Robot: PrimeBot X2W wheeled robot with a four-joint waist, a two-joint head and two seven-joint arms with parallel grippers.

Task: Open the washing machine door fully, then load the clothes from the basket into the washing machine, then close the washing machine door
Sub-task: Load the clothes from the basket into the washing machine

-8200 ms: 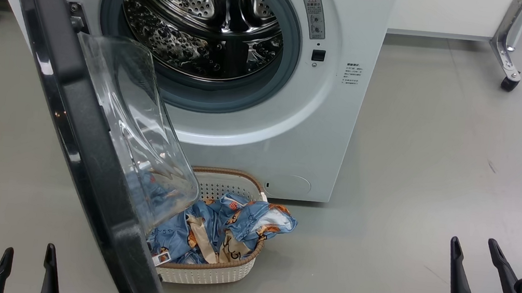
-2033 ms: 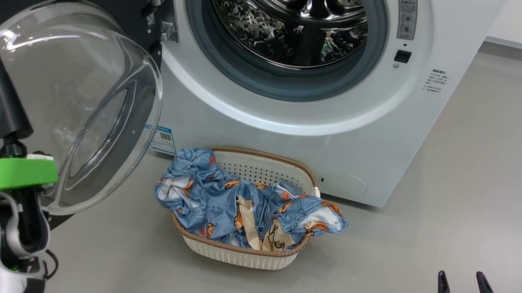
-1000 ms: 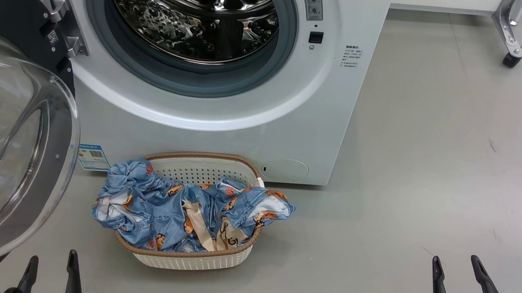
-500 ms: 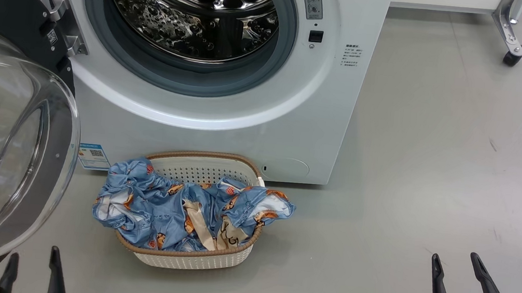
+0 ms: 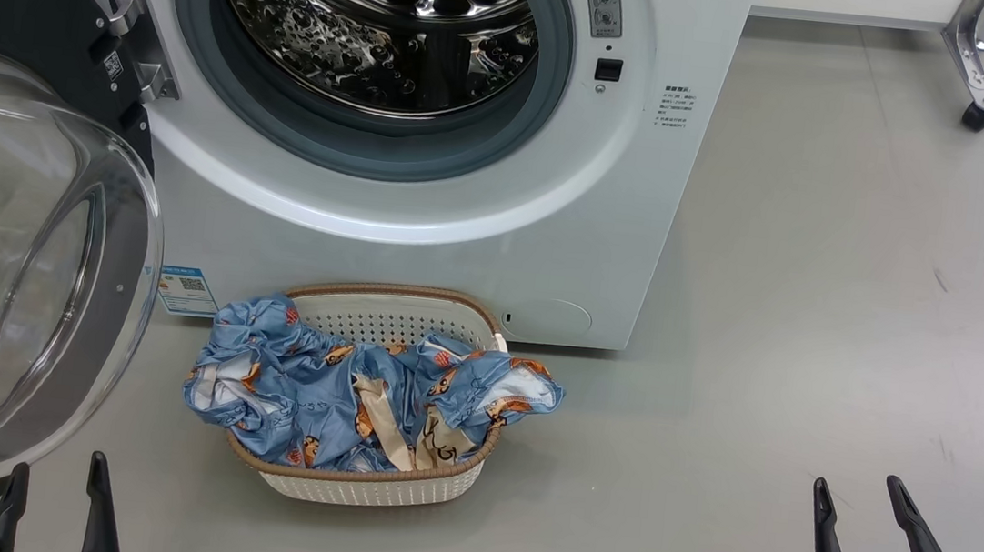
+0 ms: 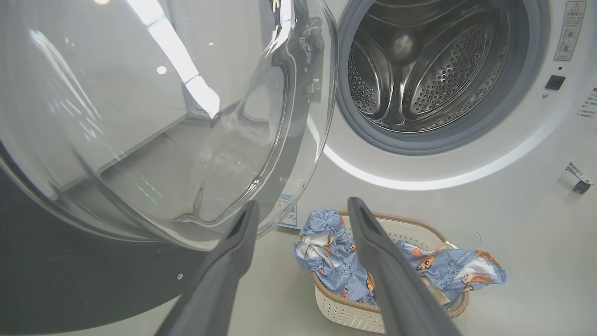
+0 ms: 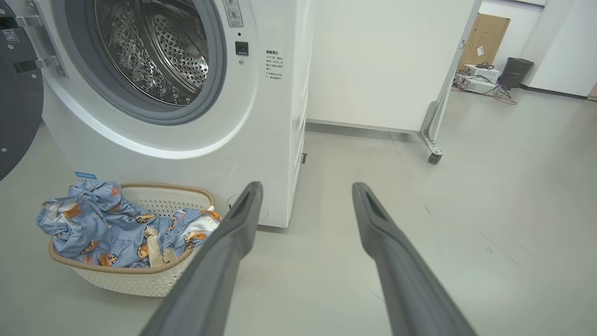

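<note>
Bright, even, cool white light falls from above. In the left wrist view, ceiling lamps mirror as white streaks and dots at 11 o'clock in the glass of the washing machine door [image 6: 140,116]. The steel drum [image 5: 373,17] sparkles with small hard glints. The basket [image 5: 378,488] throws only a faint, soft-edged shadow on the grey floor [image 5: 773,296]. The head view is sharp throughout. Both wrist views bow straight edges toward their borders, and the right gripper [image 7: 306,185] turns soft-edged toward 6 o'clock, close to the lens.
</note>
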